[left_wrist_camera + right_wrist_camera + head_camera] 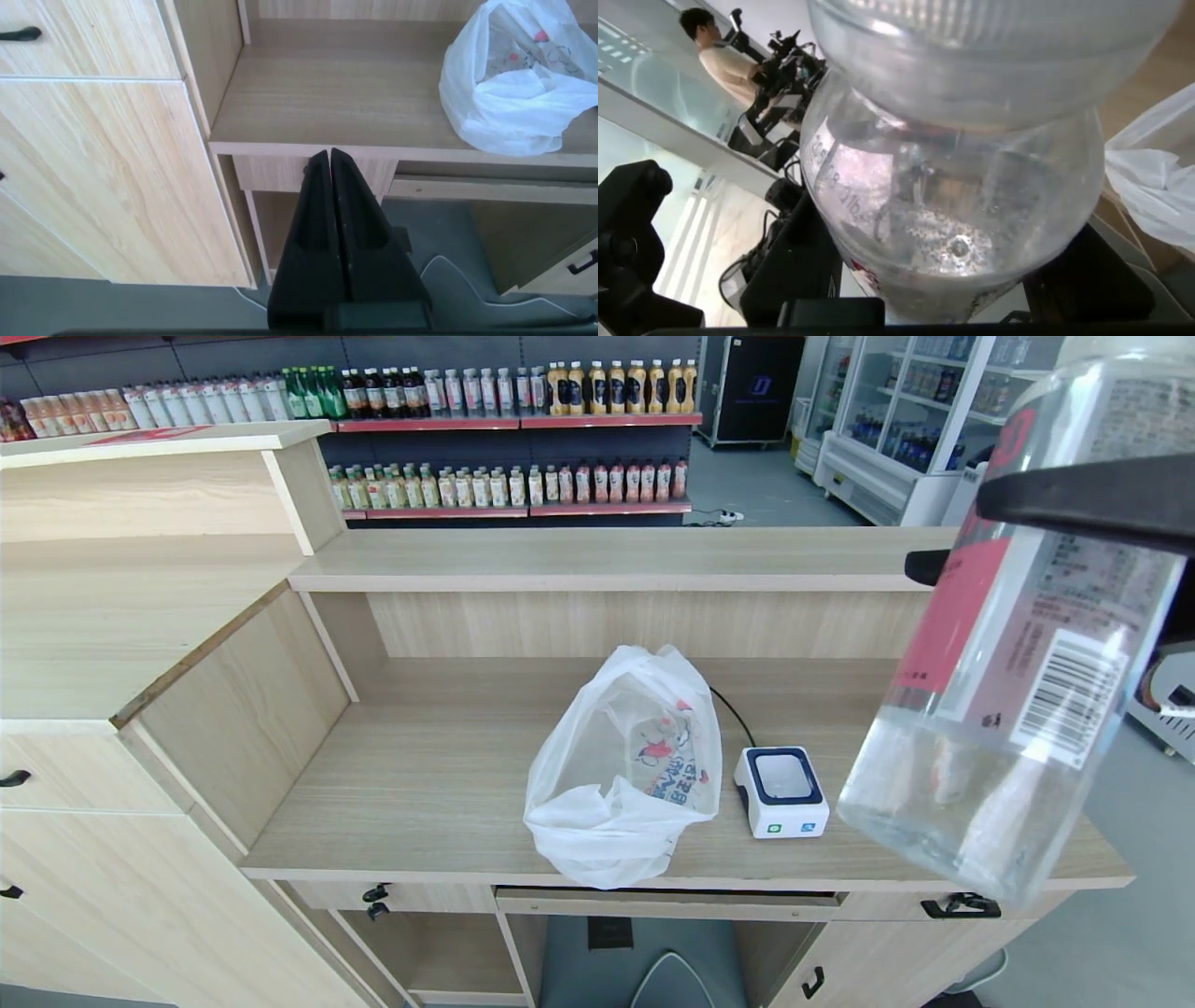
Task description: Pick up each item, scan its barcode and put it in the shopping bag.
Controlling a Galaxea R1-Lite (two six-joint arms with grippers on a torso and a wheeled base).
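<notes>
Right claw [948,275] clamps clear bottle [1018,709], tilted, toward worktop's [429,784] right edge. Left claw [330,173] pressed closed, below front edge. Shopping bag [621,775] mid-worktop, scanner [780,791] just beside.

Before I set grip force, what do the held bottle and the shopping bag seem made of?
Bottle: likely clear glossy plastic; the counter shows through it. Shopping bag: thin, translucent white plastic film, crumpled, its printed design showing through.

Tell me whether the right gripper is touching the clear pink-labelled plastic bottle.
Touching. In the head view the right gripper has its black jaws clamped across the clear pink-labelled plastic bottle, held tilted aloft.
</notes>
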